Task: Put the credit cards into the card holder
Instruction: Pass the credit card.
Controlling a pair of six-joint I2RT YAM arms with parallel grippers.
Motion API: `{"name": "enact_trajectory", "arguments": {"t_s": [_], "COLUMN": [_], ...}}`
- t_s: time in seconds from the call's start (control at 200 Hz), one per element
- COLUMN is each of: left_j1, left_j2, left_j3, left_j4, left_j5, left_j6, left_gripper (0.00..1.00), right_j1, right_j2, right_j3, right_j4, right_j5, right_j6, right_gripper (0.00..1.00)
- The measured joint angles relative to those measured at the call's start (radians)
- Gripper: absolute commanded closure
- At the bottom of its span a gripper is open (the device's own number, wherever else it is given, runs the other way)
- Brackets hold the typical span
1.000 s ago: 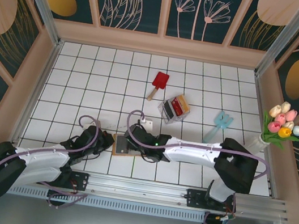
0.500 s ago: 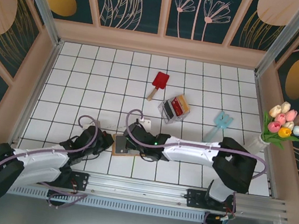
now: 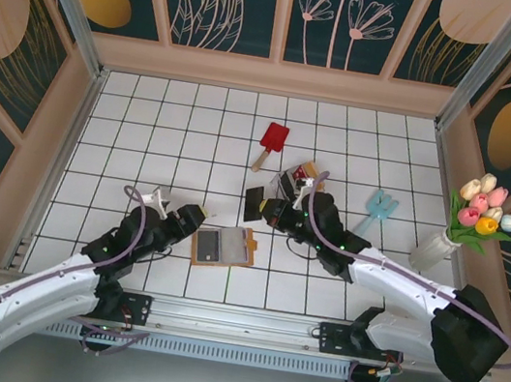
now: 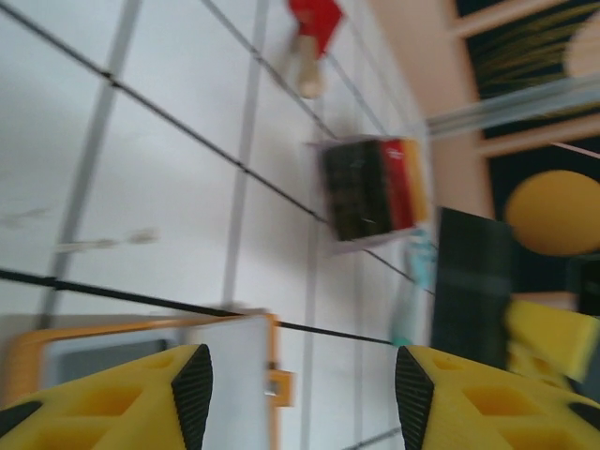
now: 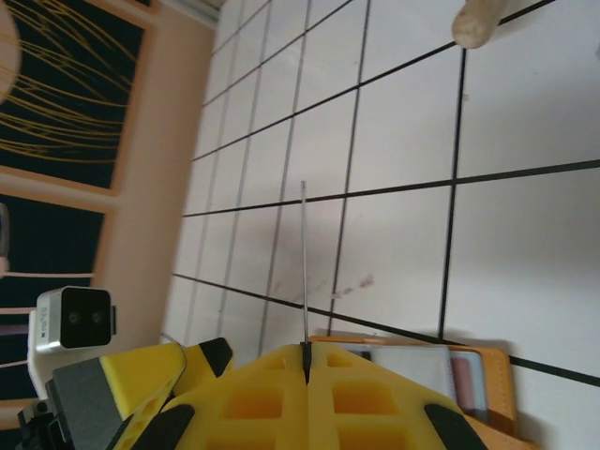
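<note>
card point(image 5: 304, 262) with its broad face in view

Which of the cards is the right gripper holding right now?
The black card, pinched by the right gripper beside the clear box; the other cards stand inside that box.

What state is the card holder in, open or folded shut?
Open: the card holder lies spread flat, both halves side by side, with its inner pockets facing up.
</note>
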Motion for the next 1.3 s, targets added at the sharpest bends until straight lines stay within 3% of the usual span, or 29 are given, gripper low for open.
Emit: {"name": "enact_trajectory", "arguments": {"t_s": [0.295, 0.54, 0.841, 0.996, 1.166, 1.296], "left_j1": [0.000, 0.000, 0.003, 0.002, 0.002, 0.002], "left_j2": [0.249, 0.274, 0.261, 0.231, 0.122, 0.044], "left_j3": [0.037, 0.063, 0.063, 0.063, 0.051, -0.094], "left_j4": [0.394, 0.529, 0.534, 0.483, 0.230, 0.180], "left_j5": [0.222, 0.270, 0.267, 0.255, 0.150, 0.111], "left_j6": [-0.043, -0.070, -0.068, -0.063, -0.021, -0.053], "left_gripper": [0.47, 0.78, 1.00, 1.00, 1.00, 1.00], "right_j1": [-0.034, -0.037, -0.046, -0.045, -0.032, 0.005], "right_j2": [-0.002, 0.002, 0.035, 0.044, 0.064, 0.143], "right_j3": [-0.031, -0.042, -0.043, -0.042, -0.019, 0.007], "right_j4": [0.218, 0.290, 0.318, 0.298, 0.031, -0.132], "right_j5": [-0.222, -0.283, -0.300, -0.294, -0.137, -0.037], "right_j6": [0.055, 0.088, 0.100, 0.101, 0.022, -0.024], "right_gripper": [1.00, 1.00, 0.99, 0.81, 0.64, 0.63]}}
